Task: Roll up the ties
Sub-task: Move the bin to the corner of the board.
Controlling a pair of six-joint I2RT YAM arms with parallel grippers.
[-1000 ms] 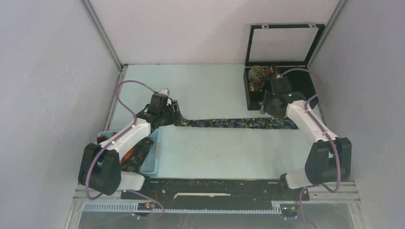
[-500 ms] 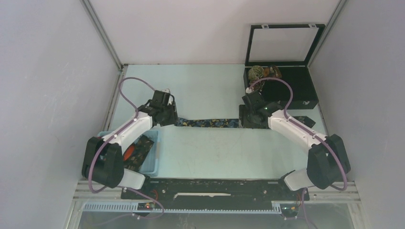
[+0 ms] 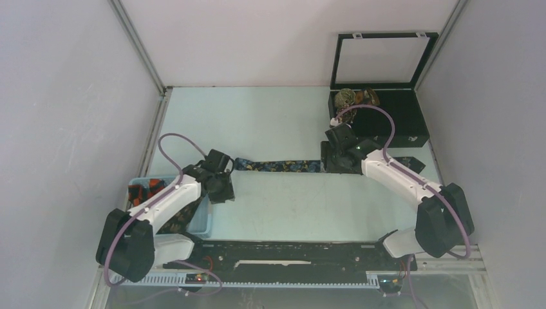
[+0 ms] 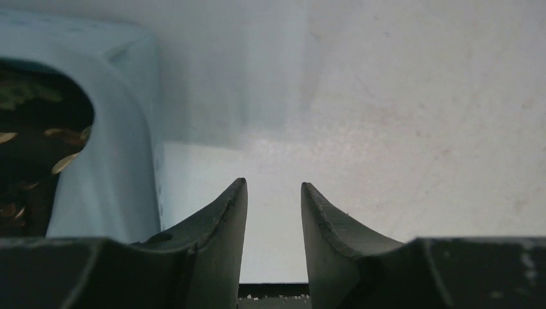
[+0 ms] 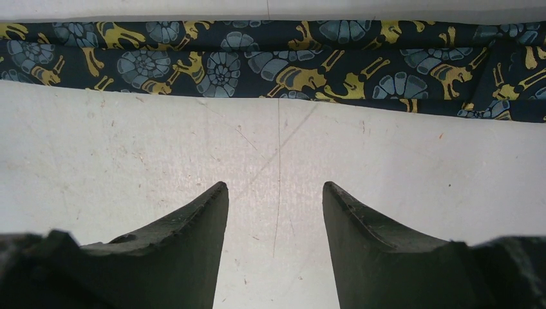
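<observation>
**Navy tie flat on the table, both grippers open**

Pale table point(image 3: 270, 206) between grey walls; navy tie point(image 3: 283, 166) lies unrolled and flat across the middle, running left to right, its right end pointed and near the black box point(image 3: 402, 119); yellow and grey-blue figures cover the cloth.

Left gripper point(image 4: 273, 188) hangs low over bare table just beside the corner of the blue bin point(image 3: 205, 225); its fingers stand apart with nothing between them, and it is clear of the tie, whose left end lies a little beyond it.

Right gripper point(image 5: 275, 187) sits over the tie's right half; its fingers are spread and empty, tips above bare table on the near side of the cloth, the tie's near edge just ahead of them; whether the tips touch the table cannot be told.

Loose ties point(image 3: 183, 215), dark patterned and orange-red, lie heaped in the bin at the near left.

Rolled ties point(image 3: 348, 98) sit as small coils in the left end of the box at the far right; its lid point(image 3: 380, 59) stands upright against the back wall.
</observation>
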